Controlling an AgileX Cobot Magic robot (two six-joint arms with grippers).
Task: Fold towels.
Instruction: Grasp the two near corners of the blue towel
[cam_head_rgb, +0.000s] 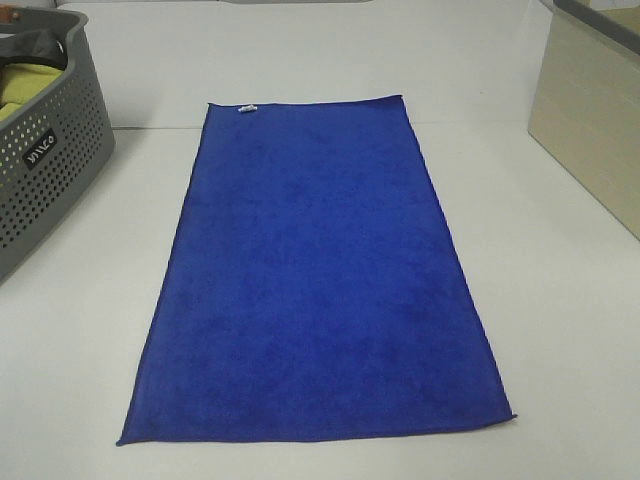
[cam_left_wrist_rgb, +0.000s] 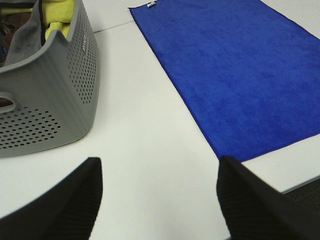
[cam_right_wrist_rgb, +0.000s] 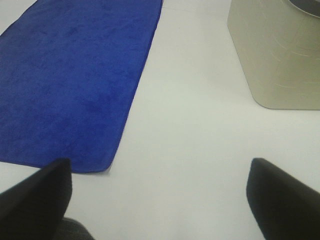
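Blue towel (cam_head_rgb: 315, 275): flat, unfolded on white surface (cam_head_rgb: 560, 300), near corners just ahead of left fingers (cam_left_wrist_rgb: 60, 200) and right fingers (cam_right_wrist_rgb: 35, 195), both spread apart and empty; advised step: pinch both near corners evenly, carry them level to far edge to avoid skew

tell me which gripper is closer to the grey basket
Left. The left gripper sits on the grey basket's side of the blue towel, basket close by; the right gripper is across the towel, next to the beige bin.
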